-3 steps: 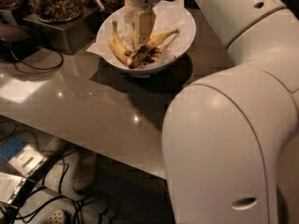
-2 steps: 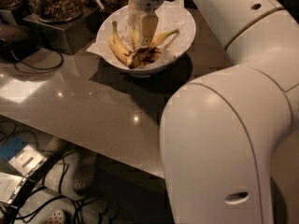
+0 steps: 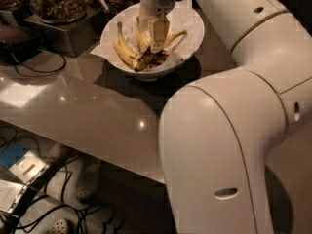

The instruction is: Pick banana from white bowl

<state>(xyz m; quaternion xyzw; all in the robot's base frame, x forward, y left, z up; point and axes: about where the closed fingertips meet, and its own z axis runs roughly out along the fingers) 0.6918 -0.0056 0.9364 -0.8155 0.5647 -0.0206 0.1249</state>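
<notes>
The white bowl (image 3: pixel 187 26), lined with crumpled white paper, stands on the dark table at the top centre. Three bananas lie in it. The longest banana (image 3: pixel 125 49) lies across the right side, with its thin stem pointing up and back and its dark brown bruised end near the bowl's front. A cleaner yellow curved banana (image 3: pixel 176 35) lies on the left. A shorter streaked banana is partly hidden under the gripper. My gripper (image 3: pixel 152 39) reaches straight down into the middle of the bowl, over the longest banana, among the fruit.
Glass jars of nuts (image 3: pixel 57 1) on a metal stand (image 3: pixel 63 33) stand at the back left of the table (image 3: pixel 87 111). A black cable (image 3: pixel 34 67) trails beside them. My big white arm (image 3: pixel 229 130) fills the right half. Cables and shoes lie on the floor below.
The gripper stays low in the bowl, almost where it was. The arm's large near link has shifted slightly left. The bananas have not visibly moved.
</notes>
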